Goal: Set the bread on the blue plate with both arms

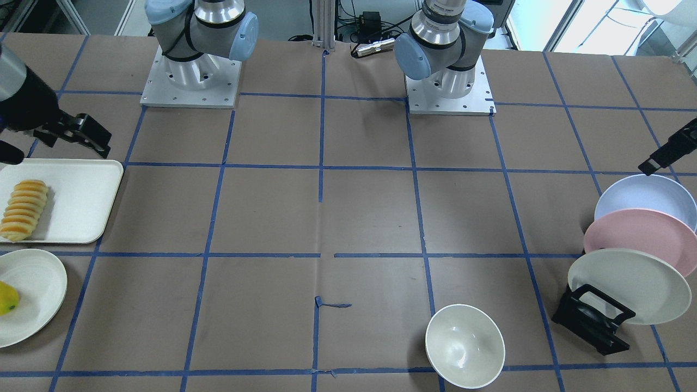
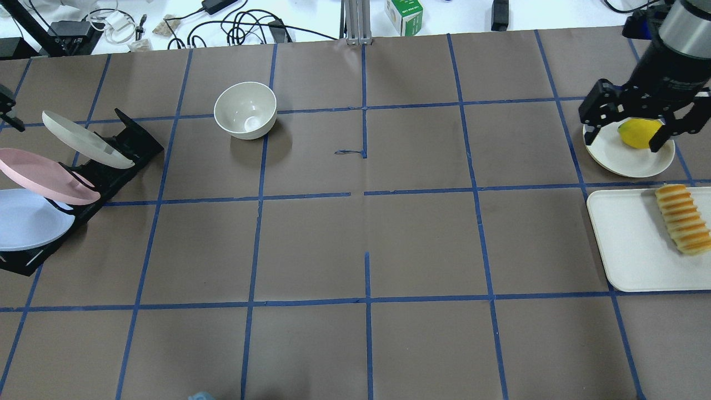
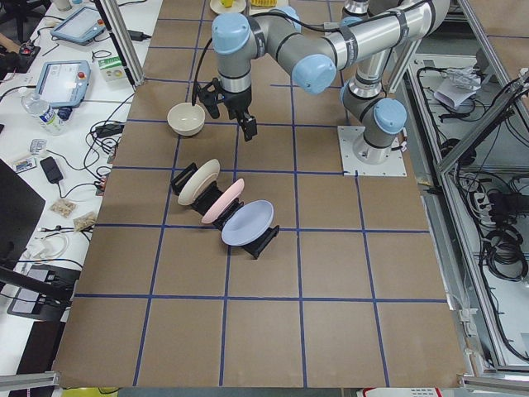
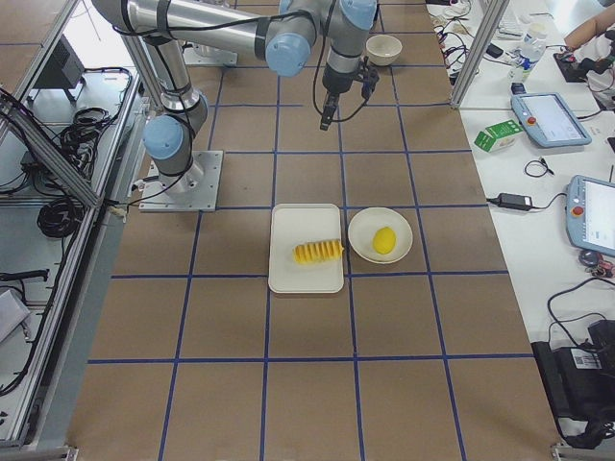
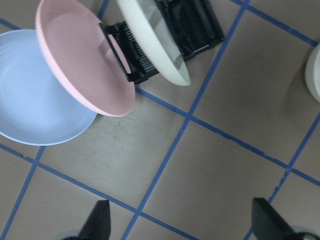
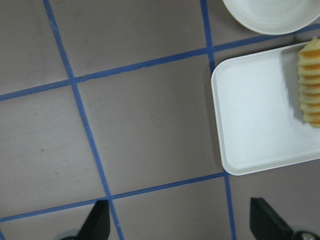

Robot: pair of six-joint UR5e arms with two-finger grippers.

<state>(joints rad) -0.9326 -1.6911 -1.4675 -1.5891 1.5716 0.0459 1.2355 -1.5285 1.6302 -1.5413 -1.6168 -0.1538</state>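
Bread (image 2: 682, 219) on tray (image 2: 622, 244) looks light, soft and likely to split between slices (best pinched mid-loaf, across its width); right tool (image 2: 625, 132) and left tool (image 5: 184, 226) both gape, empty.

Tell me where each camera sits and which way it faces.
Front: across table, facing both bases.
Overhead: behind, looking forward and down; right jaws show.
Left side: table's end; left arm near.
Right side: other end; right arm near.
Left wrist: down on blue plate; jaw tips.
Right wrist: down on tray; jaw tips.
Front, overhead share bread.
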